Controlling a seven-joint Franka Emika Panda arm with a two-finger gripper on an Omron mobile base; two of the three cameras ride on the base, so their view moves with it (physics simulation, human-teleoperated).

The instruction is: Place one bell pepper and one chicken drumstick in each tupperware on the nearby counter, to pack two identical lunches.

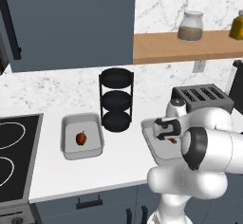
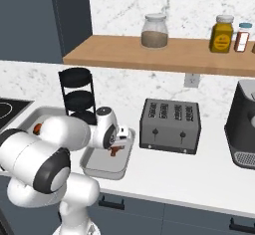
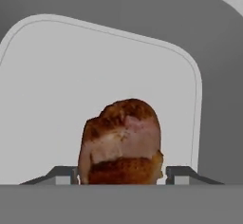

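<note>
On the white surface [image 1: 52,175], the left tupperware [image 1: 66,144] beside the stove held a red bell pepper [image 1: 81,138]. Right of the black rack [image 1: 116,99], the hand [image 1: 169,138] hung over the second tupperware [image 2: 102,167], its fingers clamped on a browned chicken drumstick [image 3: 121,142]. Farther right stood a toaster [image 2: 169,126].

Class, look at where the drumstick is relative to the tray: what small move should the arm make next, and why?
Probably lower a little and open the tool: it holds the chicken drumstick between its fingers directly over the right tupperware, whose floor beneath looks bare.
</note>
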